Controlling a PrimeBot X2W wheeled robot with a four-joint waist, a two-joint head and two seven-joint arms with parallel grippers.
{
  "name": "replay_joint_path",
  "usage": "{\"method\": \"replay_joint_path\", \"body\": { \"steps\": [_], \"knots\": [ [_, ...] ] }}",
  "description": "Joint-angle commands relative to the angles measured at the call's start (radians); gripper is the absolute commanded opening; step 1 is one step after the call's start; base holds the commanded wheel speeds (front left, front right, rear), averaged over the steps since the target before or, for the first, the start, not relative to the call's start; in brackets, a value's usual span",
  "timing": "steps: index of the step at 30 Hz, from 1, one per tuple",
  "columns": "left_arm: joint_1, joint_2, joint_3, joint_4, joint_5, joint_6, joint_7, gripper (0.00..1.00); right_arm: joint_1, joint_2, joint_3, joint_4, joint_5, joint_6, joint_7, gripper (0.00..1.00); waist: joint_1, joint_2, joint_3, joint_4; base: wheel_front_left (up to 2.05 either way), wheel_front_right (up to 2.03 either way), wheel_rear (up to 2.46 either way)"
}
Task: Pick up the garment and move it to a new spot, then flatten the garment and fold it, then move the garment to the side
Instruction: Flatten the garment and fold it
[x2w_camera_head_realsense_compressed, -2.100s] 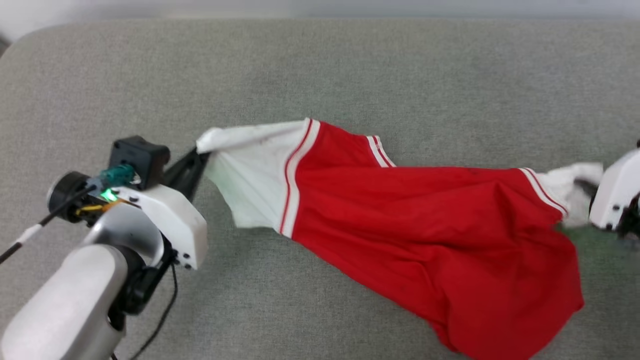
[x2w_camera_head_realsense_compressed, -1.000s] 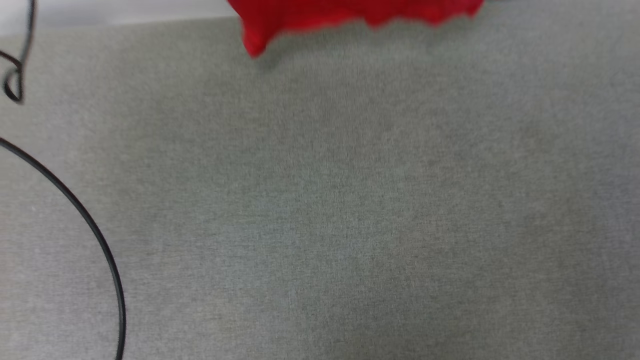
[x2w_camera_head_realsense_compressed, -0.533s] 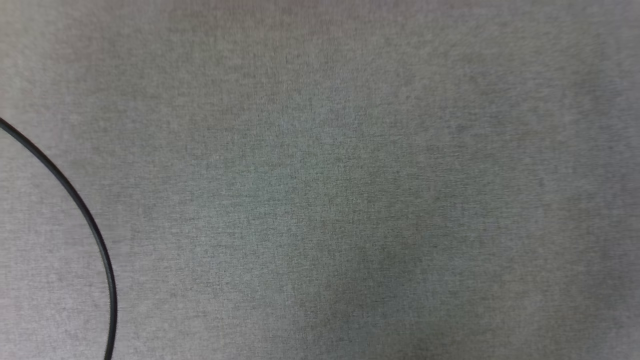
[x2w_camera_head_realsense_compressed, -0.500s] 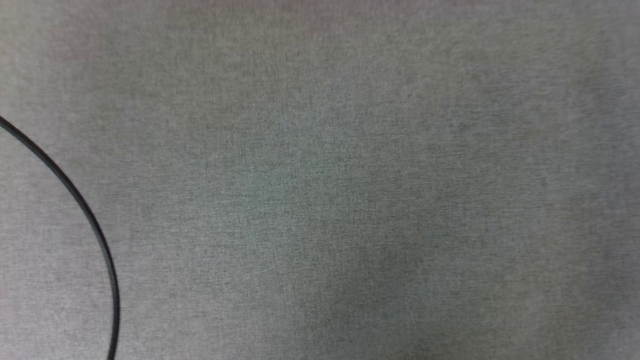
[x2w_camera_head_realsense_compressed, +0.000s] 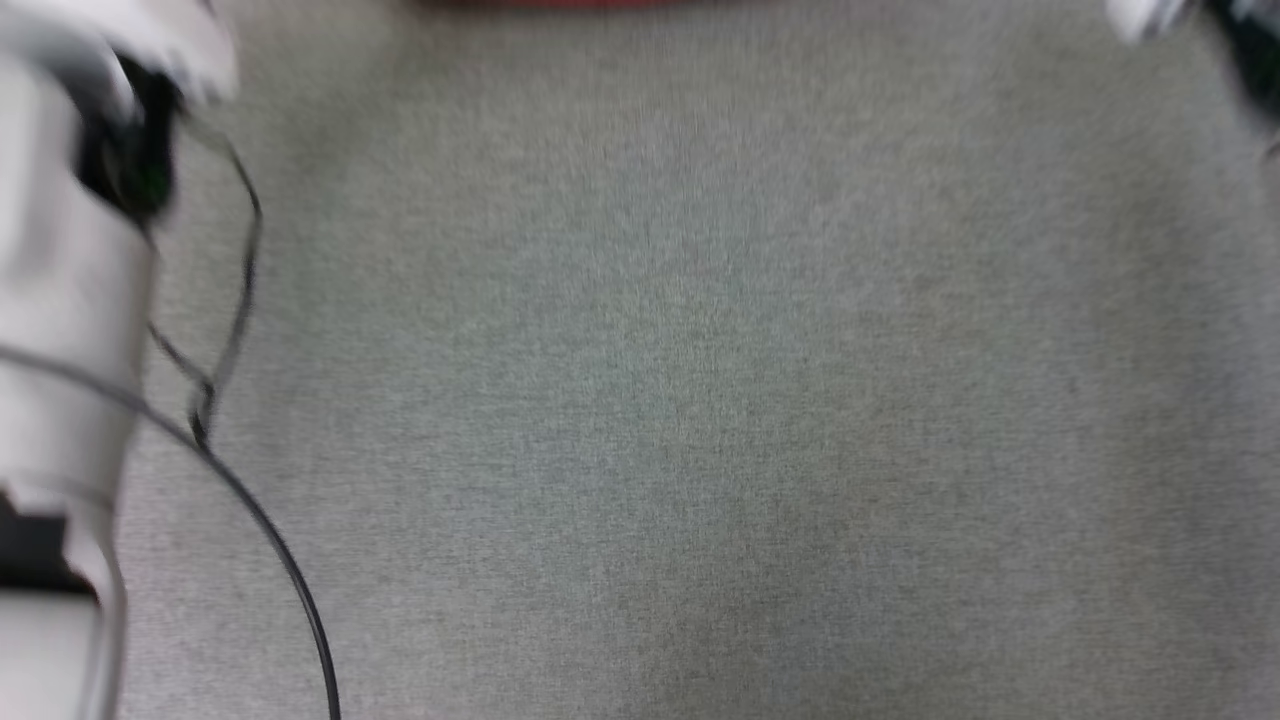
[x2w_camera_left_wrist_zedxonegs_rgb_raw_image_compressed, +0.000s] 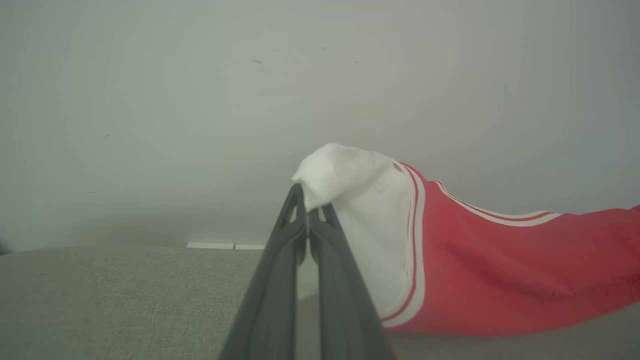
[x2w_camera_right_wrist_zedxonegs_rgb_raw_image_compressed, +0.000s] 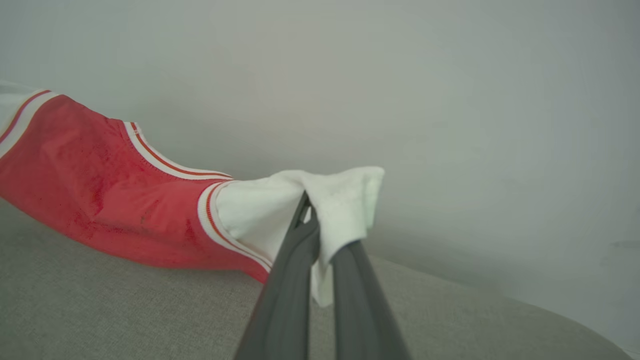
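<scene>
The left gripper (x2w_camera_left_wrist_zedxonegs_rgb_raw_image_compressed: 310, 207), centre of its wrist view, was clamped tight on one white sleeve of the shirt (x2w_camera_left_wrist_zedxonegs_rgb_raw_image_compressed: 475, 260); the right gripper (x2w_camera_right_wrist_zedxonegs_rgb_raw_image_compressed: 314, 215) likewise gripped the other.

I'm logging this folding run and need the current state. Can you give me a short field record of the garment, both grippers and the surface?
garment: red with white sleeves and striped trim, lifted and stretched between the two grippers
left gripper: fingers shut on one white sleeve
right gripper: fingers shut on the other white sleeve
garment middle: sags low over the surface; contact unclear
surface: grey fabric surface
other: black cable at the left of the head view
image quality: head view blurred, wrist views sharp
</scene>
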Motion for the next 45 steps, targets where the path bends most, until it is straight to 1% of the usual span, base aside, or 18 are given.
{"method": "replay_joint_path", "body": {
  "steps": [1,4,6,10,14,18,20,26,27,29,33,36,37,38,39,40,41,45],
  "knots": [
    [0.048,0.000,0.000,-0.014,-0.005,-0.003,-0.009,0.00,0.054,-0.008,0.002,-0.018,0.017,0.000,0.001,0.00,-0.0001,0.0000,-0.055,0.003,0.00,0.00,0.00],
    [0.195,-0.006,0.007,-0.056,-0.025,-0.004,-0.018,0.00,0.211,-0.014,0.003,-0.054,0.051,0.000,0.000,0.00,-0.0001,0.0000,-0.114,0.001,0.00,0.00,0.00],
    [0.292,0.002,0.018,-0.098,-0.026,-0.003,-0.022,0.00,0.307,-0.022,-0.002,-0.085,0.063,0.000,-0.001,0.00,-0.0001,0.0000,-0.151,0.000,0.00,0.00,0.00],
    [0.495,0.007,0.052,-0.217,-0.012,0.023,-0.023,0.00,0.505,-0.034,-0.031,-0.156,0.079,0.000,-0.001,0.00,-0.0001,0.0000,-0.217,0.003,0.00,0.00,0.00],
    [0.685,0.016,0.077,-0.343,-0.003,0.062,-0.024,0.00,0.692,-0.040,-0.078,-0.236,0.092,0.000,-0.002,0.00,-0.0001,0.0000,-0.283,0.006,0.00,0.00,0.00],
    [0.883,0.034,0.089,-0.462,-0.001,0.114,-0.024,0.00,0.886,-0.021,-0.138,-0.333,0.076,0.000,0.006,0.00,-0.0001,0.0000,-0.350,0.003,0.00,0.00,0.00],
    [0.982,0.039,0.092,-0.534,-0.009,0.149,-0.018,0.00,0.982,-0.008,-0.176,-0.391,0.071,0.000,0.011,0.00,-0.0001,0.0000,-0.375,0.004,0.00,0.00,0.00],
    [1.250,0.074,0.088,-0.744,-0.021,0.246,0.049,0.00,1.268,0.056,-0.309,-0.544,0.027,0.000,0.030,0.00,-0.0001,0.0000,-0.439,0.021,0.00,0.00,0.00],
    [1.348,0.094,0.097,-0.836,-0.024,0.294,0.069,0.00,1.393,0.104,-0.371,-0.620,-0.003,0.000,0.053,0.00,-0.0001,0.0000,-0.452,0.035,0.00,0.00,0.00],
    [1.406,0.104,0.101,-0.894,-0.014,0.328,0.076,0.00,1.475,0.147,-0.406,-0.667,-0.015,0.000,0.077,0.00,-0.0001,0.0000,-0.456,0.046,0.00,0.00,0.00],
    [1.476,0.115,0.097,-0.984,-0.002,0.371,0.088,0.00,1.577,0.209,-0.453,-0.737,-0.050,0.000,0.137,0.00,-0.0001,0.0000,-0.455,0.066,0.00,0.00,0.00],
    [1.491,0.115,0.093,-1.015,0.006,0.387,0.090,0.00,1.607,0.229,-0.462,-0.764,-0.058,0.000,0.158,0.00,-0.0001,0.0000,-0.452,0.074,0.00,0.00,0.00],
    [1.492,0.113,0.089,-1.030,0.013,0.391,0.089,0.00,1.615,0.234,-0.465,-0.774,-0.063,0.000,0.168,0.02,-0.0001,0.0000,-0.450,0.080,0.00,0.00,0.00],
    [1.489,0.112,0.083,-1.042,0.019,0.397,0.089,0.00,1.618,0.239,-0.465,-0.782,-0.067,0.000,0.176,0.43,-0.0001,0.0000,-0.448,0.086,0.00,0.00,0.00],
    [1.479,0.110,0.078,-1.052,0.025,0.398,0.089,0.00,1.612,0.242,-0.465,-0.794,-0.068,0.000,0.177,0.62,-0.0001,0.0000,-0.445,0.093,0.00,0.00,0.00],
    [1.469,0.108,0.073,-1.061,0.031,0.398,0.089,0.00,1.601,0.243,-0.469,-0.805,-0.070,0.000,0.177,0.98,-0.0001,0.0000,-0.443,0.100,0.00,0.00,0.00],
    [1.460,0.107,0.067,-1.070,0.039,0.400,0.090,0.00,1.592,0.242,-0.474,-0.815,-0.072,0.000,0.177,1.00,-0.0001,0.0000,-0.441,0.107,0.00,0.00,0.00],
    [1.428,0.101,0.050,-1.110,0.065,0.406,0.081,0.00,1.518,0.229,-0.543,-0.857,-0.074,0.000,0.148,1.00,-0.0001,0.0000,-0.414,0.136,0.00,0.00,0.00]
  ]
}}
